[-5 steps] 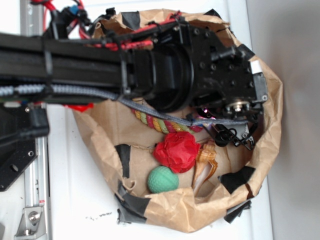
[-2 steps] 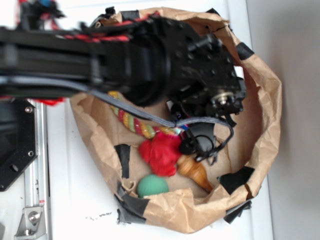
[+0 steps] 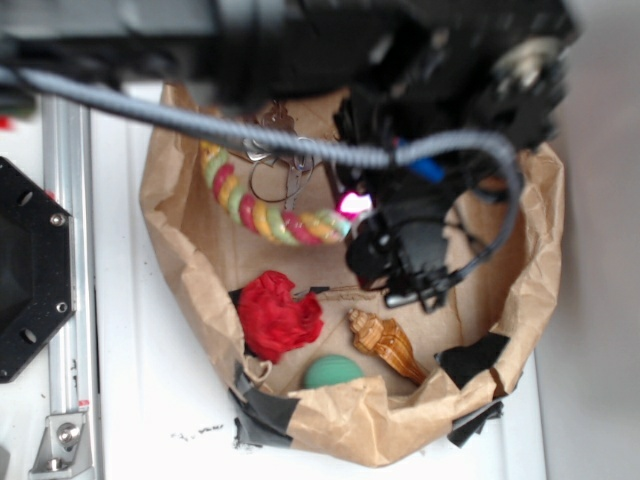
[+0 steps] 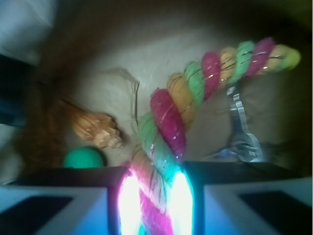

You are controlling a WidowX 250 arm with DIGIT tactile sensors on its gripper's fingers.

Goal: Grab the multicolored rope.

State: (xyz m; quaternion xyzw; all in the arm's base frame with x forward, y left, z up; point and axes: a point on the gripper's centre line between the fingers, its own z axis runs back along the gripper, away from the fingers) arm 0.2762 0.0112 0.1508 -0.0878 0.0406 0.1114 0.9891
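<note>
Between the two fingers of the hand, closed on it, sits one end of the multicolored rope; its long axis curves away toward the paper bag wall.

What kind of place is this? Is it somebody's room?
Probably a robot test bench, not a bedroom: a taped-up paper bag of odd little things like the multicolored rope sits on a white tabletop beside a metal rail.
</note>
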